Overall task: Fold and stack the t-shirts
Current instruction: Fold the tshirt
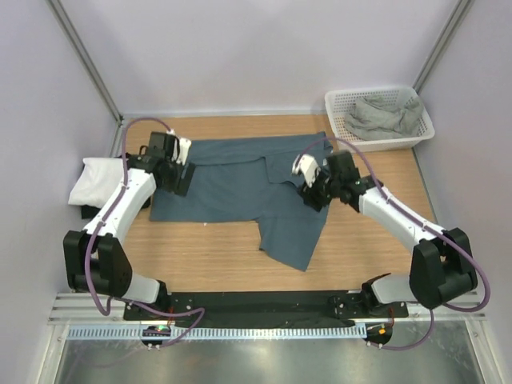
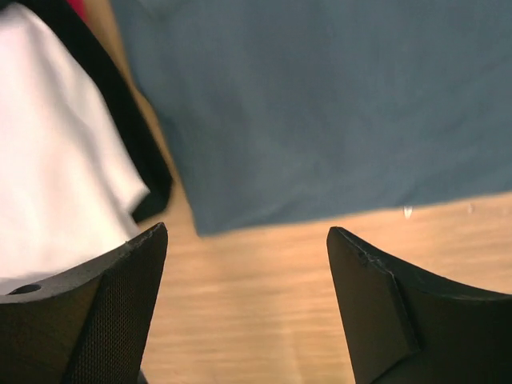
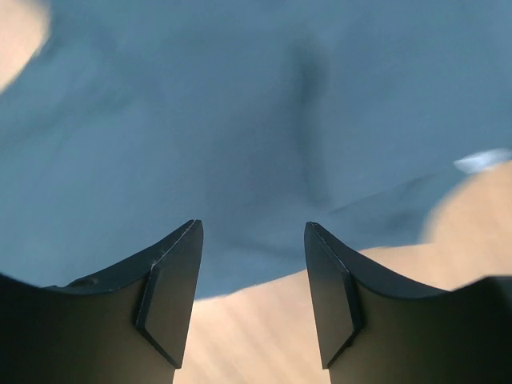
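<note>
1. Blue shirt [image 1: 232, 188] lies spread mid-table [image 1: 208, 256], partly folded, one flap trailing toward the near edge.
2. Left pincer [image 1: 179, 179] hangs released and empty over its left edge.
3. Right pincer [image 1: 314, 197] hangs released and empty over its right part.
4. White shirt [image 1: 96, 180] rests on black shirt [image 2: 132, 140], far left.
5. Grey-green shirt [image 1: 384, 116] sits in basket [image 1: 340, 96].

Left gripper [image 2: 246, 230], fingers spread wide, above bare wooden table [image 2: 264, 312]. Beyond it, the slate-blue t-shirt [image 2: 320, 104] lies flat, its lower corner just past the fingertips. At left, a folded white t-shirt [image 2: 56, 152] rests on a black t-shirt [image 2: 144, 160], whose edge shows beside it.
</note>
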